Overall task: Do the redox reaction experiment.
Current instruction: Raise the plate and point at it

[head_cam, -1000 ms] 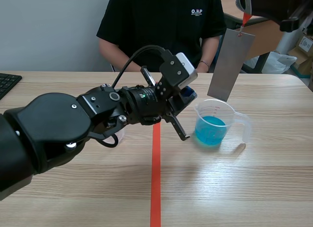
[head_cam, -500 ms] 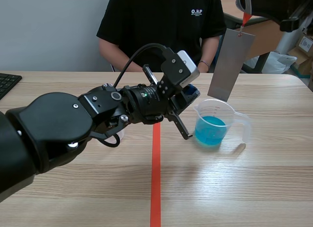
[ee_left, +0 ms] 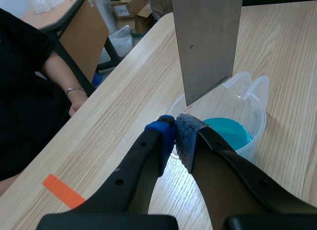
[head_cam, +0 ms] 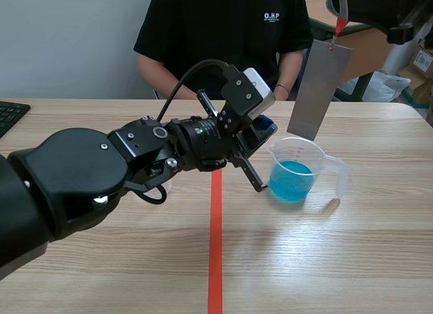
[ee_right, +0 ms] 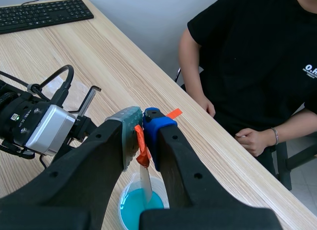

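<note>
The wooden desk (head_cam: pixel 338 260) fills the lower two thirds of the scene view. A person (head_cam: pixel 216 36) in a black shirt sits behind it at the top centre. The left arm (head_cam: pixel 81 178) comes in from the lower left and reaches up to the middle of the frame. The left jaws are pressed together with nothing between them, and their tips are just beside the near-left rim of the measuring cup (head_cam: pixel 323 158). The right arm (head_cam: pixel 385 6) crosses the upper right corner. A grey metal sheet (head_cam: pixel 319 91) hangs from it, slightly tilted. The sheet's lower edge is at about the height of the cup's rim, above the blue liquid (head_cam: pixel 291 178). I cannot tell whether it dips inside the rim. The clear cup stands right of centre on the desk, its handle toward the right edge and the liquid filling its lower part. An orange tape line (head_cam: pixel 215 260) runs from the bottom centre up toward the left arm. A corner of a black keyboard (head_cam: pixel 10 114) shows at the left edge. The right jaws pinch the small orange-red tab (ee_right: pixel 142 149) from which the sheet hangs.
</note>
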`<act>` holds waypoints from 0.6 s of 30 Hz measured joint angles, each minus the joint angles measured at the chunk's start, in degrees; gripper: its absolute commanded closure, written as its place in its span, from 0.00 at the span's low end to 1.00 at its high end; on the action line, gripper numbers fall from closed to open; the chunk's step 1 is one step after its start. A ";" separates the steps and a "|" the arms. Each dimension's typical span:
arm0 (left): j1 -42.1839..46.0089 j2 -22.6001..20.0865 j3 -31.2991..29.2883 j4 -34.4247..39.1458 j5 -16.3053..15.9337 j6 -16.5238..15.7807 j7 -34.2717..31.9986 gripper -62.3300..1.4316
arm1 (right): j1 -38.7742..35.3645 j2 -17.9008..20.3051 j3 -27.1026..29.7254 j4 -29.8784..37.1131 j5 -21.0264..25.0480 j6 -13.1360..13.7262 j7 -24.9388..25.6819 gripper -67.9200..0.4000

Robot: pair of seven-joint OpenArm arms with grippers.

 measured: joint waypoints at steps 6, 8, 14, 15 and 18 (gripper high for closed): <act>0.00 0.00 0.00 0.00 0.00 -0.24 -0.39 0.90 | 0.00 0.00 0.00 0.00 0.00 0.00 0.00 0.97; 0.00 0.00 0.00 0.00 0.00 -0.24 -0.39 0.90 | 0.00 0.00 0.00 0.00 0.00 0.00 0.00 0.97; 0.00 0.00 0.00 0.00 0.00 -0.24 -0.37 0.90 | 0.00 0.00 0.00 0.00 0.00 0.00 0.00 0.97; 0.00 -0.02 0.00 0.00 0.00 -0.24 -0.37 0.90 | 0.00 0.00 0.00 0.00 0.00 0.00 0.00 0.97; 0.00 -0.20 0.00 0.00 0.00 -0.26 -0.37 0.90 | 0.00 0.00 0.00 0.00 0.00 0.00 0.00 0.97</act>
